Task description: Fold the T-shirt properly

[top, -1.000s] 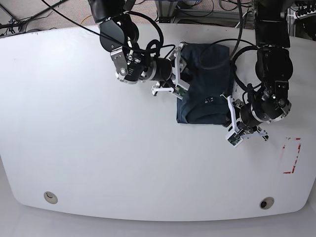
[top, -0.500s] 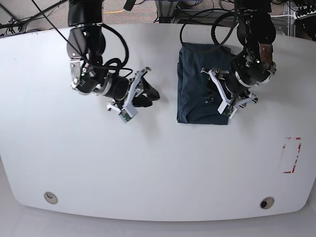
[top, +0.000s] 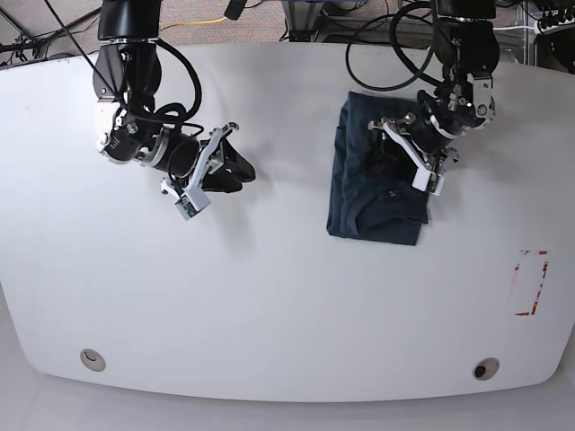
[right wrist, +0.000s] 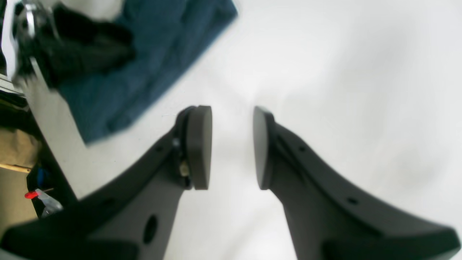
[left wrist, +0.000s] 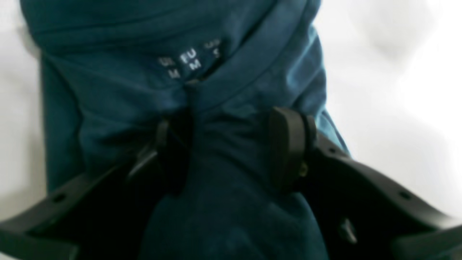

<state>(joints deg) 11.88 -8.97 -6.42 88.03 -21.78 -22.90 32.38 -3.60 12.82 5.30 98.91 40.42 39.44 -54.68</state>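
The dark navy T-shirt (top: 373, 206) lies folded into an upright rectangle on the white table (top: 287, 296), right of centre. My left gripper (top: 395, 153) is down on the shirt's upper half. In the left wrist view its fingers (left wrist: 288, 148) stand wide apart, open, with a ridge of T-shirt (left wrist: 126, 90) cloth between them just below the neck label. My right gripper (top: 238, 171) hovers over bare table well to the left of the shirt. Its pads (right wrist: 198, 144) are slightly apart with nothing between them, and the T-shirt (right wrist: 151, 54) shows at that view's upper left.
A red-marked rectangle (top: 530, 283) sits near the table's right edge. Two round fittings (top: 90, 359) (top: 485, 369) lie by the front edge. Cables and stands crowd the floor behind the table.
The right arm swung left, away from the shirt. The left arm moved down onto the shirt and its jaws spread. The shirt shifted slightly right and toward the front.
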